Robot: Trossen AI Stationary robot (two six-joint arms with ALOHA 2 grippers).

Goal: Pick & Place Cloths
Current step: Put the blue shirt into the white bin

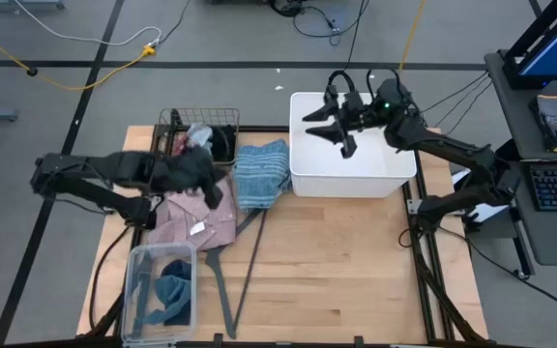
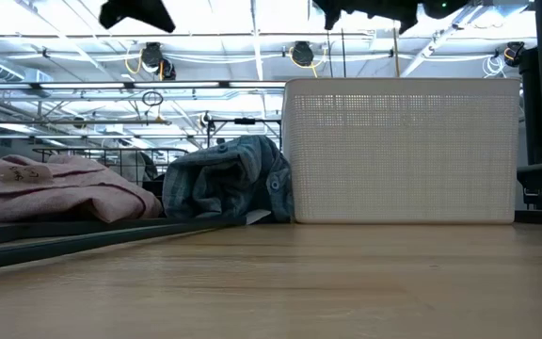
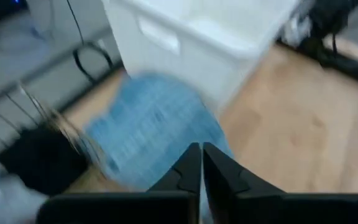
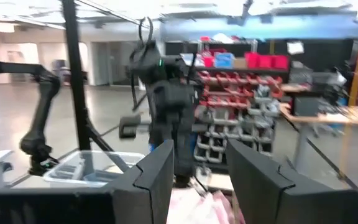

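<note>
The left gripper [image 1: 213, 186] is hanging above the table between the pink shirt [image 1: 193, 220] and the blue towel [image 1: 261, 174]; its fingers [image 3: 191, 171] are pressed together with nothing between them. The right gripper [image 1: 344, 130] is hovering over the white bin [image 1: 351, 179] at the table's far right, its fingers [image 4: 157, 171] standing apart and holding nothing.

The towel is lying bunched on the wood, touching the bin's left wall. The shirt is lying left of the towel, spread flat, with a small tag on it. Just beyond the shirt, a wire basket [image 1: 174, 124] is holding a black piece [image 1: 222, 143] and a pale one [image 1: 199, 133]. At the near left edge, a clear box [image 1: 143, 266] is holding a teal piece [image 1: 174, 292]. A grey hanger [image 1: 222, 271] is lying on the wood near the shirt's right corner, its long bar reaching up toward the towel.
</note>
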